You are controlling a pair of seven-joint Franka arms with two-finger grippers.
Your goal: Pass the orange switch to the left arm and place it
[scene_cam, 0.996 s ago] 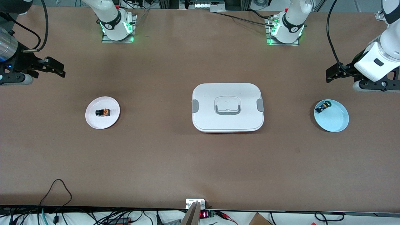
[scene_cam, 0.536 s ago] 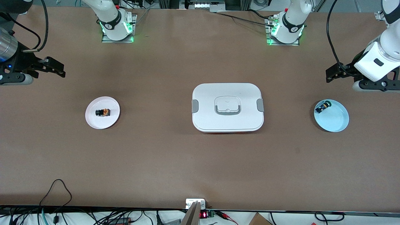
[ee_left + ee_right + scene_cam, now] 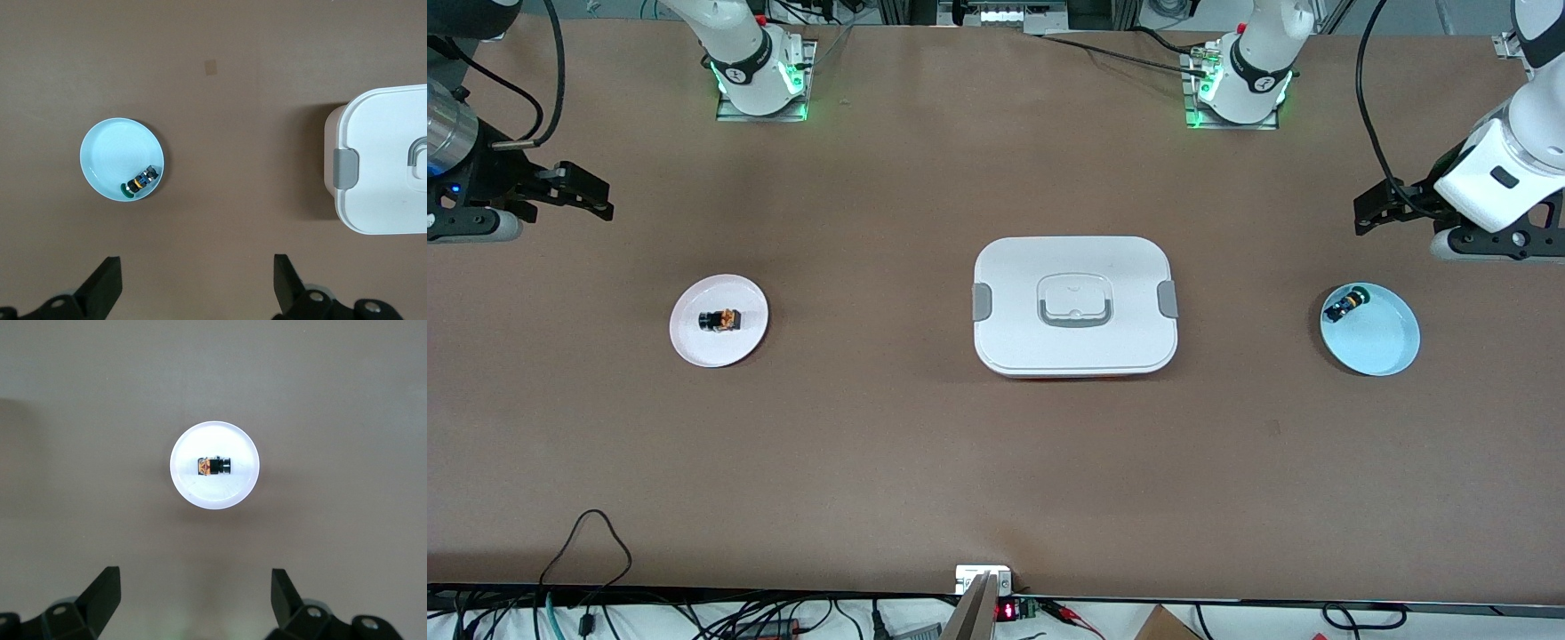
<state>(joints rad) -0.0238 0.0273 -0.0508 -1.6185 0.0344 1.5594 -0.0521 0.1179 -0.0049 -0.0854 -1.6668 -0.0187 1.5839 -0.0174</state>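
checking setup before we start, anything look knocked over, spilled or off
Nothing stands out. The orange switch lies on its side on the white plate, the green-capped switch likewise at the blue plate's rim. The box sits closed between them. Both grippers, left and right, are open and empty.

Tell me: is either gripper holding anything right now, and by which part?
Nothing is held. The left gripper and right gripper are both open and empty; the orange switch lies untouched on its white plate.
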